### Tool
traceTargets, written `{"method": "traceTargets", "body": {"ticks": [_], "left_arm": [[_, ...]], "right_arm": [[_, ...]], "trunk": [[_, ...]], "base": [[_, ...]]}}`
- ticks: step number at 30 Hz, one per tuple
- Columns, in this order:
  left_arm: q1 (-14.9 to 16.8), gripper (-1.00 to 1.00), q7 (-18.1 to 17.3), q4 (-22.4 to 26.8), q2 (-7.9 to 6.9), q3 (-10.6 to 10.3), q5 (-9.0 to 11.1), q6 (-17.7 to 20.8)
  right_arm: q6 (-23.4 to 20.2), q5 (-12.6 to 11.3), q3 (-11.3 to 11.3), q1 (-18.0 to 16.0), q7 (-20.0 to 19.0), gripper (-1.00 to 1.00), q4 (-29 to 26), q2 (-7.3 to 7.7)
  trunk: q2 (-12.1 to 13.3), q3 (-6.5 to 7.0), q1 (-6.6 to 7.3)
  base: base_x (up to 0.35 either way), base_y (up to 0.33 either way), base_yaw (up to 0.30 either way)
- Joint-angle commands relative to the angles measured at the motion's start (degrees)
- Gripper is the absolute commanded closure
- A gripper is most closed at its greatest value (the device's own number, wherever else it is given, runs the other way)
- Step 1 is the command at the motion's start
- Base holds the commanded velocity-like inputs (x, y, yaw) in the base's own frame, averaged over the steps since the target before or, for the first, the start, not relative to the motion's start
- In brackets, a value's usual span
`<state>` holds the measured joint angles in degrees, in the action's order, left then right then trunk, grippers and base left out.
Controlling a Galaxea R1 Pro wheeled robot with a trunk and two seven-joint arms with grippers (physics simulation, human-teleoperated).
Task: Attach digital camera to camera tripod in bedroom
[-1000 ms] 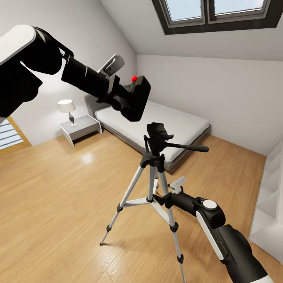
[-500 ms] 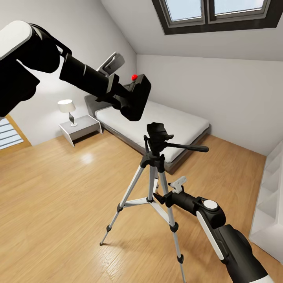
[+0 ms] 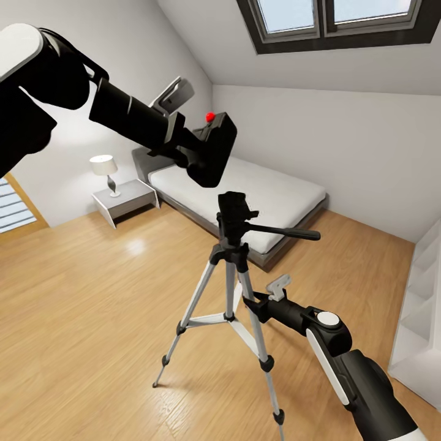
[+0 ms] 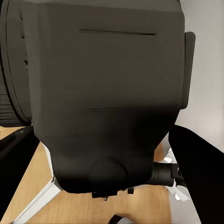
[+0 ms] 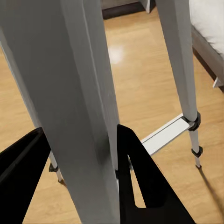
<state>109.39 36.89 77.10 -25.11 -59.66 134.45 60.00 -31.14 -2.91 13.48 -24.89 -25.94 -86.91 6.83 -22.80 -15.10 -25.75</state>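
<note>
Left gripper (image 3: 195, 149) clamps the digital camera (image 3: 214, 147) just above the camera tripod (image 3: 233, 269) head, while the right gripper (image 3: 252, 302) pinches a silver tripod leg (image 5: 88, 107) near the bed (image 3: 257, 196).

1. You've got no readable text anywhere right now.
2. The digital camera (image 3: 211, 150) shows you plain black casing, no brand or numbers.
3. The camera tripod (image 3: 236, 288) carries no label you can read either.
</note>
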Motion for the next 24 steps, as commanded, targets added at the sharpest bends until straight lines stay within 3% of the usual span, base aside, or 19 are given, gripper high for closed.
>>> {"method": "traceTargets", "body": {"ticks": [1, 4, 8, 12, 17, 18, 20, 24], "left_arm": [[0.2, 1.00, 0.3, 0.0, -0.18, -0.3, 0.5, 0.0], [0.6, 1.00, -0.3, 0.3, -0.91, -1.3, 0.5, 0.0], [2.8, 1.00, -3.1, 1.4, -3.34, -4.9, 0.5, 0.0], [5.6, 1.00, -6.7, 2.0, -4.75, -9.5, 0.5, 0.0], [9.6, 1.00, -10.9, 2.8, -5.41, -16.8, 0.5, 0.0], [9.6, 1.00, -10.9, 2.8, -5.41, -16.8, 0.5, 0.0], [11.1, 1.00, -11.8, 3.7, -5.68, -19.2, 0.5, 0.0], [12.4, 1.00, -12.6, 4.1, -5.83, -20.5, 0.5, 0.0]], "right_arm": [[-0.4, -0.4, 0.1, -0.1, 0.1, 1.00, -0.1, 0.03], [-0.4, -0.4, 0.1, -0.1, 0.1, 1.00, -0.1, 0.01], [-0.4, -0.4, 0.3, -0.1, 0.2, 1.00, 0.0, 0.01], [-0.4, -0.3, 0.5, -0.1, 0.2, 1.00, -0.1, -0.01], [-0.4, -0.3, 0.6, -0.1, 0.2, 1.00, 0.0, -0.01], [-0.4, -0.3, 0.6, -0.1, 0.2, 1.00, 0.0, -0.01], [-0.4, -0.3, 0.7, -0.1, 0.2, 1.00, -0.1, -0.02], [-0.4, -0.3, 0.7, -0.1, 0.3, 1.00, -0.1, -0.04]], "trunk": [[-0.1, -0.11, -0.03], [-0.1, -0.11, -0.03], [-0.1, -0.11, -0.03], [-0.1, -0.11, -0.03], [-0.1, -0.11, -0.03], [-0.1, -0.11, -0.03], [-0.1, -0.11, -0.03], [-0.1, -0.11, -0.03]], "base": [[0.000, 0.000, 0.000], [0.000, 0.000, 0.000], [0.000, 0.000, 0.000], [0.000, 0.000, 0.000], [0.000, 0.000, 0.000], [0.000, 0.000, 0.000], [0.000, 0.000, 0.000], [0.000, 0.000, 0.000]]}}
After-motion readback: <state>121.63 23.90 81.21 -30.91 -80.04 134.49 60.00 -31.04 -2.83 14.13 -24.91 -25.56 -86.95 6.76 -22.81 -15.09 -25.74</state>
